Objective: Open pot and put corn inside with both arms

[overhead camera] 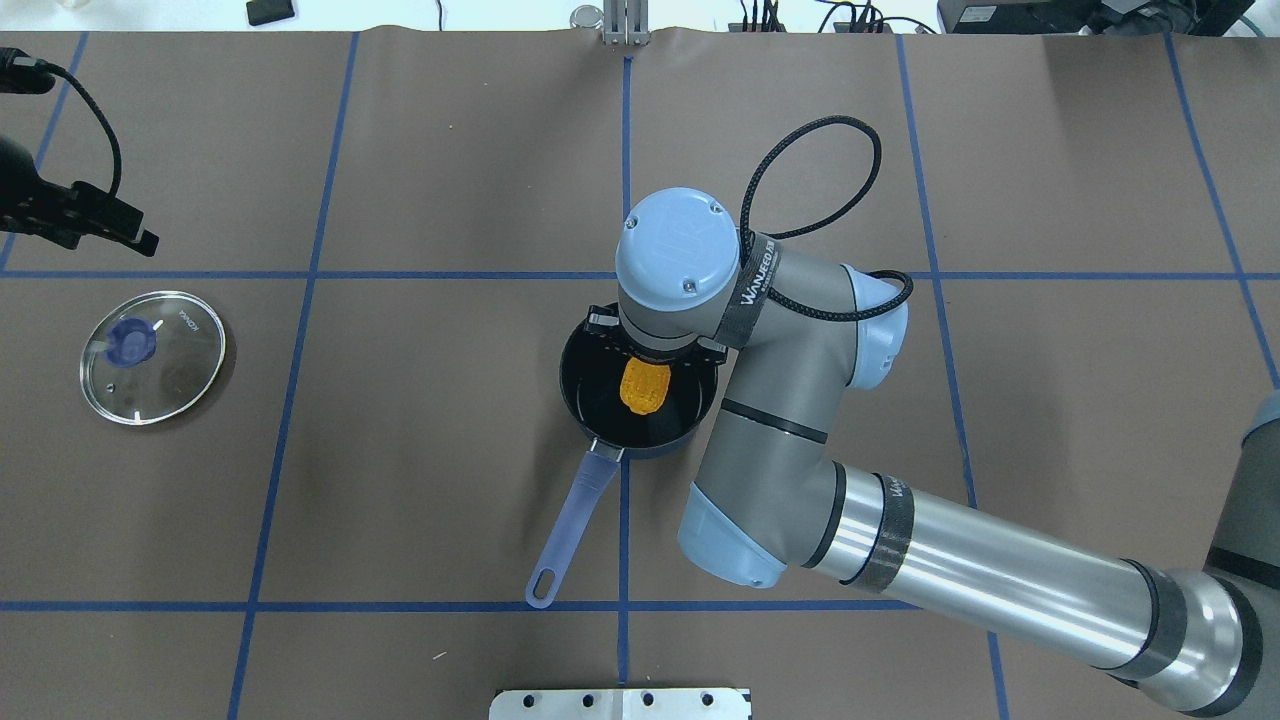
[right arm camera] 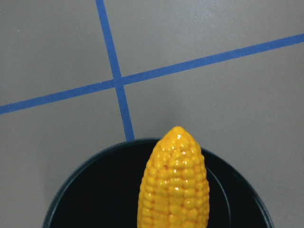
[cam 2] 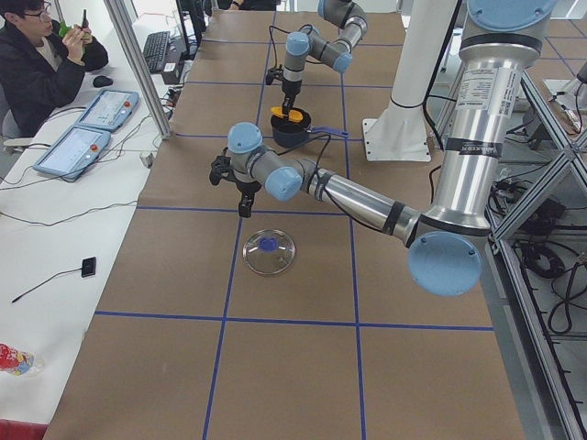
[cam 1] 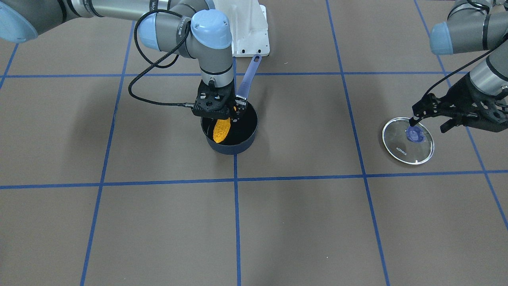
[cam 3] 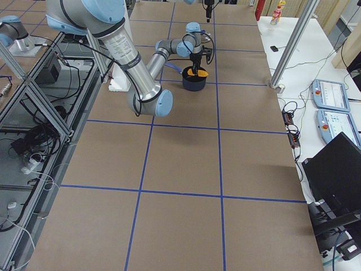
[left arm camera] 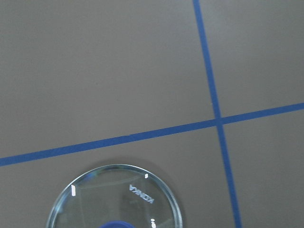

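The dark pot (cam 1: 249, 131) stands open at the table's middle, its periwinkle handle (cam 1: 249, 77) pointing toward the robot's base. My right gripper (cam 1: 224, 115) is shut on the orange-yellow corn (cam 1: 221, 131) and holds it tilted inside the pot's rim. The corn also shows in the overhead view (overhead camera: 643, 388) and the right wrist view (right arm camera: 173, 185), above the pot's dark inside (right arm camera: 95, 194). The glass lid (cam 1: 401, 149) with a blue knob lies flat on the table far to my left. My left gripper (cam 1: 430, 122) is open and empty, just above and beside the lid.
A white mount plate (cam 1: 252, 35) sits at the robot's base behind the pot handle. Blue tape lines cross the brown table. A person (cam 2: 37, 64) sits at a desk with pendants beyond the table's far edge.
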Motion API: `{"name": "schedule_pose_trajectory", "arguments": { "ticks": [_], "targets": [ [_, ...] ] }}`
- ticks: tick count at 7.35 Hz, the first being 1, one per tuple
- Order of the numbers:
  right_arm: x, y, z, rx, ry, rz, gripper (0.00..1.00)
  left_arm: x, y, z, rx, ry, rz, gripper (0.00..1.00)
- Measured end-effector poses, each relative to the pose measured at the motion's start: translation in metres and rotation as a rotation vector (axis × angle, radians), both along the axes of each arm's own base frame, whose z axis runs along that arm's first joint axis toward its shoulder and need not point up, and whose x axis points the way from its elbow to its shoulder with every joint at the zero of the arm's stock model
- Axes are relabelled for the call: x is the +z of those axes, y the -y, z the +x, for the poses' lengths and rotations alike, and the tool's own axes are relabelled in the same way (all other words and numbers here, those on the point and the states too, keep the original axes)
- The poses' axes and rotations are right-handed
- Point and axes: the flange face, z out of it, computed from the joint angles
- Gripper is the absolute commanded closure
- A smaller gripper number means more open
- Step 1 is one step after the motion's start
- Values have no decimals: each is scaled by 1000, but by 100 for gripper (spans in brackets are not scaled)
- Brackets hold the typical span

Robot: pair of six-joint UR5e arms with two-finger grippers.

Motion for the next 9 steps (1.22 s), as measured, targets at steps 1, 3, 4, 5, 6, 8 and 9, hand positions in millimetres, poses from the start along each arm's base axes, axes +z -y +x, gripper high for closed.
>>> {"name": "schedule_pose_trajectory", "arguments": {
  "ticks": [1, 3, 4, 5, 6, 8, 9],
  "targets": [
    [1, -3, -3, -6, 1, 2, 1, -9, 1, 0, 1, 3, -5, 2],
    [2, -8, -4, -13, 1, 11, 0, -14, 2, 0, -1, 5, -6, 2],
    [0, -7, 1, -13, 6, 24, 0, -14, 3, -3, -5, 4, -6, 2],
    [-2, 3, 20, -15, 16, 54, 0, -14, 5, -10, -10, 3, -1, 2],
    [1, 23, 49, -17, 20, 86, 0, -13, 7, -17, -7, 6, 12, 2],
    [24, 81, 132, -68, 28, 120, 0, -2, 15, -44, 9, 37, 45, 2],
    [54, 111, 185, -120, 21, 143, 0, 9, 23, -64, 31, 60, 67, 2]
  ]
}}
